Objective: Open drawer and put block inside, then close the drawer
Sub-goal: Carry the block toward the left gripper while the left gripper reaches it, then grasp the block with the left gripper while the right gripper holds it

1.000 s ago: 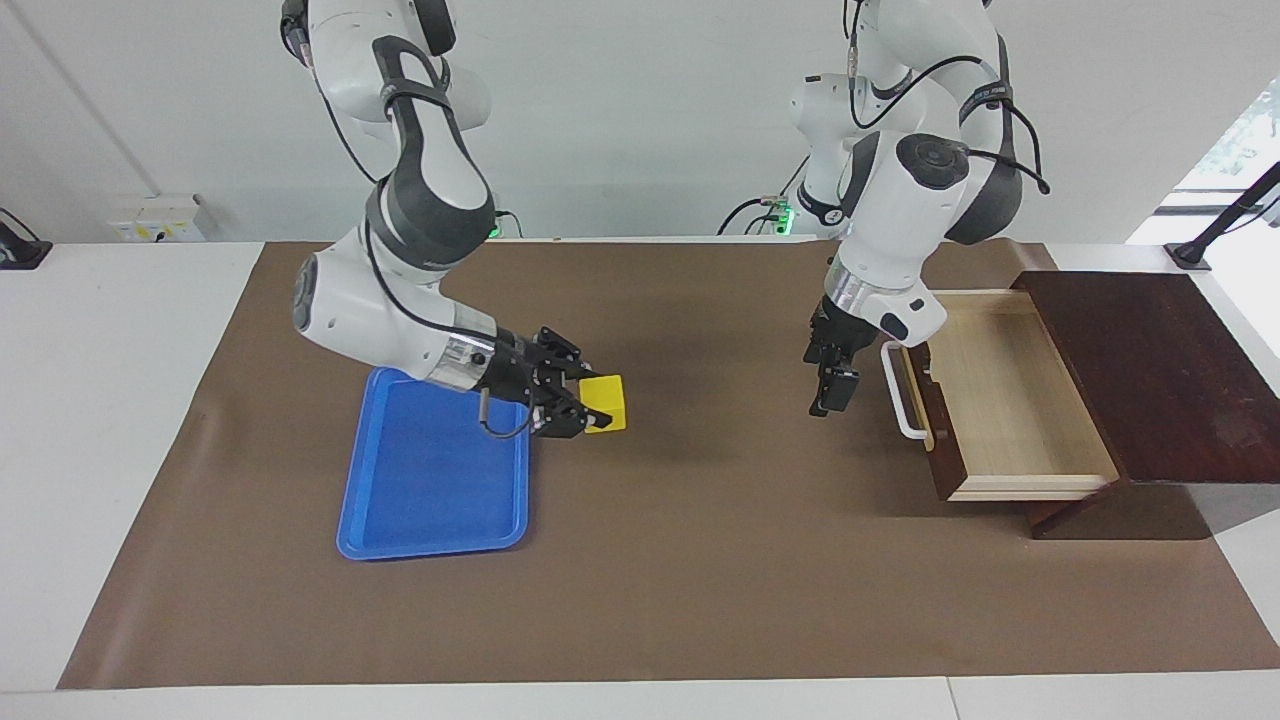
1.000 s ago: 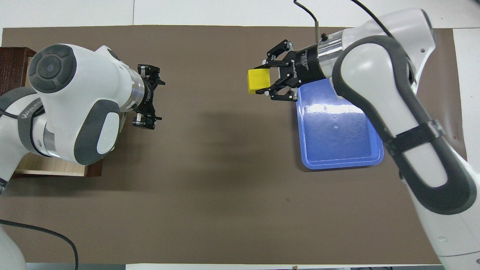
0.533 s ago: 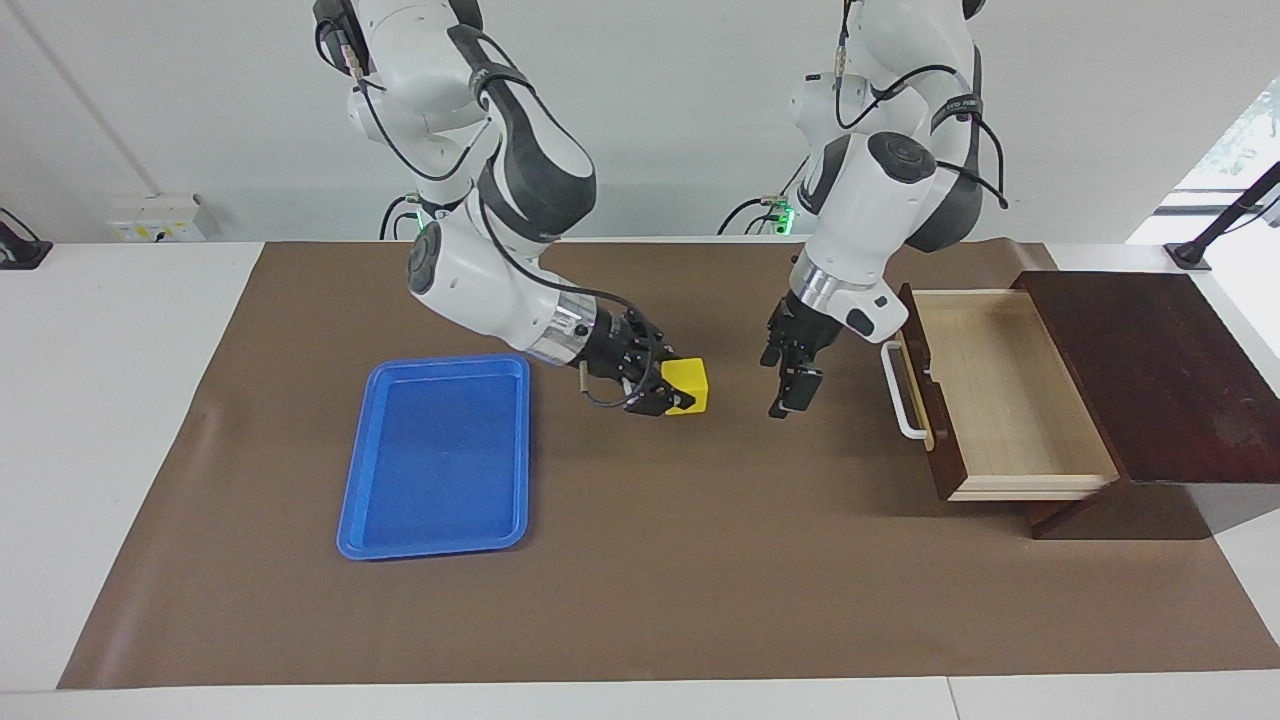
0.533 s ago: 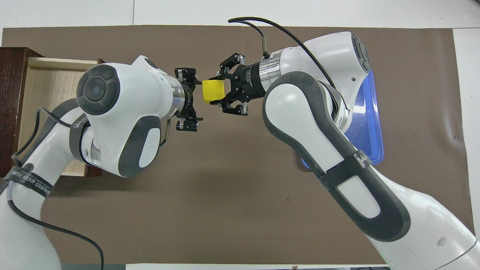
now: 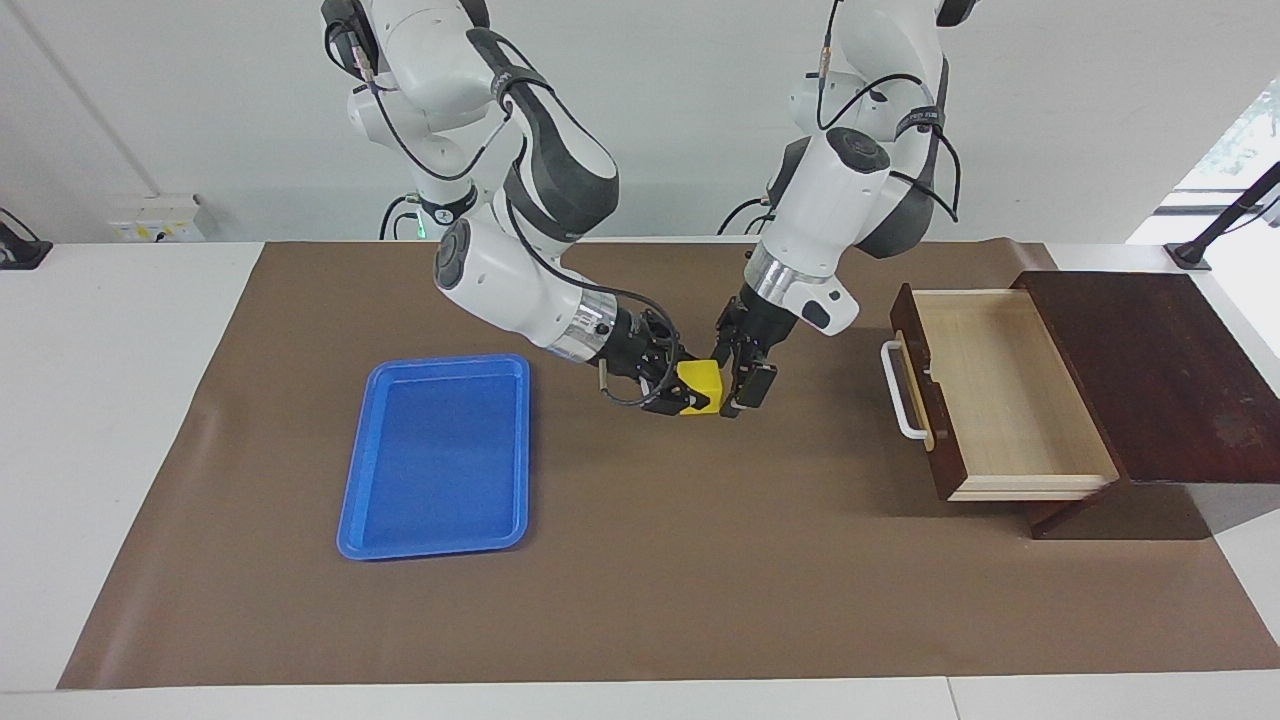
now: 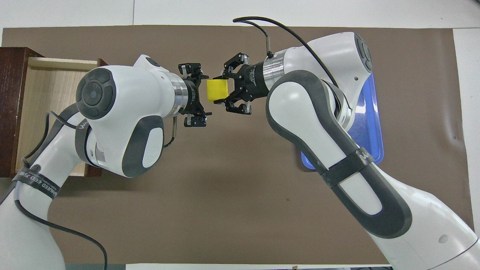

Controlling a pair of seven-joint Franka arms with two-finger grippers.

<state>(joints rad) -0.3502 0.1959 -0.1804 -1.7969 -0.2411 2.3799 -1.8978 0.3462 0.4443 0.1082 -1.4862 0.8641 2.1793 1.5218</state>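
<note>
The yellow block point(image 5: 702, 381) point(image 6: 217, 90) hangs above the brown mat in the middle of the table. My right gripper point(image 5: 686, 387) point(image 6: 222, 90) is shut on it. My left gripper point(image 5: 742, 373) point(image 6: 203, 95) is open and level with the block, right beside its free face, with its jaws spread wider than the block. I cannot tell whether it touches the block. The drawer point(image 5: 1010, 390) point(image 6: 45, 93) stands pulled open at the left arm's end, its pale interior bare and its white handle point(image 5: 903, 390) toward the table's middle. The dark wooden box point(image 5: 1150, 370) point(image 6: 11, 75) is around it.
A flat blue tray point(image 5: 435, 455) point(image 6: 369, 123) lies on the mat toward the right arm's end, partly hidden under the right arm in the overhead view. The brown mat point(image 5: 640, 560) covers most of the table.
The right gripper carried the block from the tray's edge to the table's middle. The left gripper moved away from the drawer handle and closed in on the block.
</note>
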